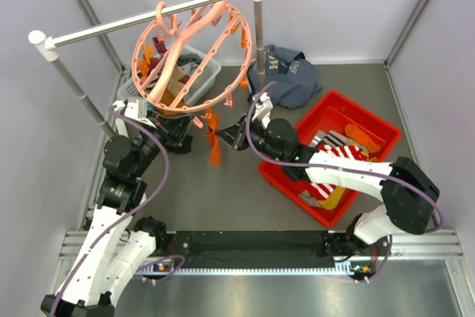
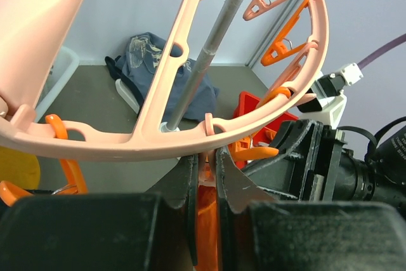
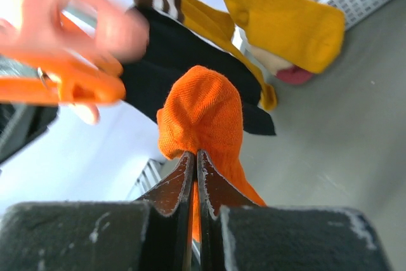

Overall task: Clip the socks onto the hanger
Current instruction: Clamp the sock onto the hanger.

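My left gripper (image 2: 204,157) was up under the hanger (image 2: 158,87), which hung from the rail (image 1: 148,20), and its jaws were pinched narrow on a pink peg (image 2: 207,226) just below the ring. My right gripper (image 3: 195,155) had its jaws clamped on the orange sock (image 3: 202,115), holding it off the table just beside the hanger's lower rim, near yellow and dark socks already hanging there.
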### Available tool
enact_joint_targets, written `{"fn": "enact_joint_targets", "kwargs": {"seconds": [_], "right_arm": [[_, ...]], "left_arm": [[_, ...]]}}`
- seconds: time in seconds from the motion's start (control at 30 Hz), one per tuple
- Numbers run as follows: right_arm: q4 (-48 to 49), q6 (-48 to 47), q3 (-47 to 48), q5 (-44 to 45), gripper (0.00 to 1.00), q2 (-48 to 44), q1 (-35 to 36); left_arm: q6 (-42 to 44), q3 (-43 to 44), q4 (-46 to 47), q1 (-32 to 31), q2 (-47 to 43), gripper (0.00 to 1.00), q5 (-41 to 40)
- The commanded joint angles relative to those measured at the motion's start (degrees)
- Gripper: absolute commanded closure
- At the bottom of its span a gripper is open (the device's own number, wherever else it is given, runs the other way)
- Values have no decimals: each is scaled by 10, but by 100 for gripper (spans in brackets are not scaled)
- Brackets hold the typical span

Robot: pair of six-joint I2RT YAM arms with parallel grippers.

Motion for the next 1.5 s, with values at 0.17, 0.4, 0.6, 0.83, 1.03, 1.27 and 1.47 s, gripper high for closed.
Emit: {"fn": "enact_joint_targets", "kwargs": {"seconds": [0.17,0.4,0.6,0.83,1.03,1.27,1.47], "right_arm": [[66,42,58,8,100,25,12],[76,49,71,6,100,29,13],[77,50,76,1,100,27,19],[84,57,81,-7,100,27,21],[85,60,81,-10,100,27,21],[92,65,82,-20,100,24,21],[98,67,82,-21,100,19,20]], "left_arm": [[-8,-11,24,-5,4,94,20],[-3,-11,24,-5,5,94,23],[2,-12,25,-5,5,94,29],[7,-15,30,-5,5,94,44],[10,-17,33,-5,4,94,52],[23,-17,27,-5,4,92,52],[43,-15,17,-5,1,89,52]]}}
